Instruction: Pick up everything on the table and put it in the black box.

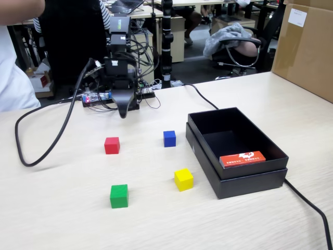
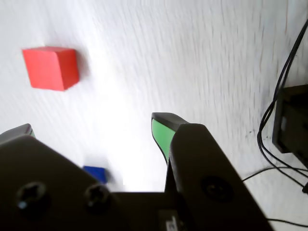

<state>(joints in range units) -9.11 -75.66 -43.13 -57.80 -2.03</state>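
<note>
Four small cubes lie on the pale wood table: red, blue, yellow and green. To their right stands the black box, which holds only a flat orange-red card. My gripper hangs at the back of the table, behind the red cube, pointing down and clear of everything. In the wrist view the gripper is open, its green-padded fingertips wide apart with bare table between them. The red cube is ahead on the left and the blue cube peeks out by the gripper body.
A thick black cable loops across the left of the table and another runs off behind the box at right. A brown carton stands at the far right. Thin wires and the arm's base electronics sit behind the gripper.
</note>
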